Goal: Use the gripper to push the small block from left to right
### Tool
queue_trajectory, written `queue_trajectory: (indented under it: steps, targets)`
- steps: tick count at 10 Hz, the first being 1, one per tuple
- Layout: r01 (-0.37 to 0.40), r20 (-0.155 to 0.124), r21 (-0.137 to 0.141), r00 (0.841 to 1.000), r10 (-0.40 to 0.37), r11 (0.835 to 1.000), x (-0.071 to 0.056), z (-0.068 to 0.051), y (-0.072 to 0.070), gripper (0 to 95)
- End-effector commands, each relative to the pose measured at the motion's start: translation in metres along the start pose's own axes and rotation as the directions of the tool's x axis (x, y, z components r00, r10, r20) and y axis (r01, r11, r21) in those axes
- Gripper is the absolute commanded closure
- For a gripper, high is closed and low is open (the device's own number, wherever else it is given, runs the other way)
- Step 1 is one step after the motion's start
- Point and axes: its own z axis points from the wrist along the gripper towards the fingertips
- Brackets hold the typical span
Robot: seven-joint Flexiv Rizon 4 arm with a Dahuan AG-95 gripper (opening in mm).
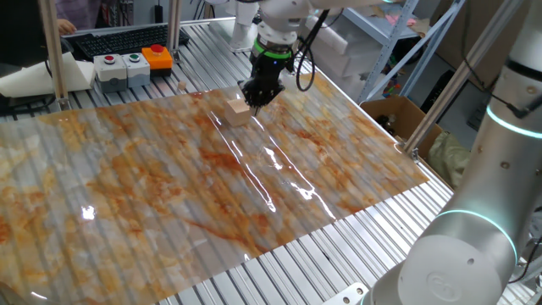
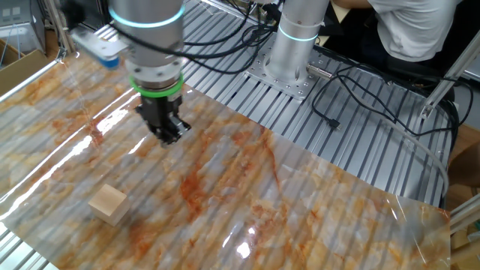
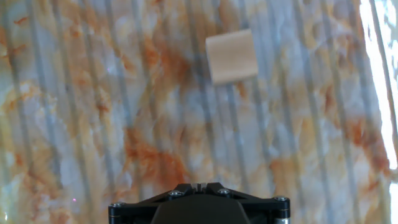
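The small block [image 1: 238, 111] is a light tan wooden cube lying on the marbled orange-grey sheet [image 1: 169, 195]. It also shows in the other fixed view [image 2: 109, 204] and in the hand view [image 3: 231, 56], ahead of the fingers. My black gripper [image 1: 257, 98] with the green ring hangs just to the right of the block in the one fixed view, apart from it and low over the sheet [image 2: 300, 210]. In the other fixed view the gripper [image 2: 169, 135] stands well away from the block. Its fingers [image 3: 198, 186] are pressed together and hold nothing.
Two grey boxes and an orange one, with red and green buttons, stand at the back left, next to a keyboard [image 1: 118, 40]. A much tinier tan chip [image 1: 183, 88] lies near the sheet's far edge. A cardboard box [image 1: 398, 114] stands to the right. Cables [image 2: 352, 97] run over the slatted table.
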Motion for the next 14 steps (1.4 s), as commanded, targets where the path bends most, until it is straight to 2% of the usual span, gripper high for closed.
queue_trajectory:
  steps: [1,3,4,8,11,14]
  targets:
    - [0.042,0.000,0.000,0.999,-0.042,0.999,-0.018,0.001,-0.010,95.0]
    - [0.081,-0.002,0.000,0.997,-0.081,0.997,-0.032,0.001,-0.019,95.0]
    - [0.083,0.001,0.000,0.997,-0.083,0.997,-0.033,0.003,-0.022,95.0]
    - [0.105,0.016,0.000,0.994,-0.105,0.994,-0.030,0.017,-0.033,95.0]
    - [0.096,0.022,-0.001,0.995,-0.096,0.995,-0.029,0.027,-0.033,95.0]
    - [0.107,0.023,-0.002,0.994,-0.107,0.994,-0.029,0.033,-0.033,95.0]
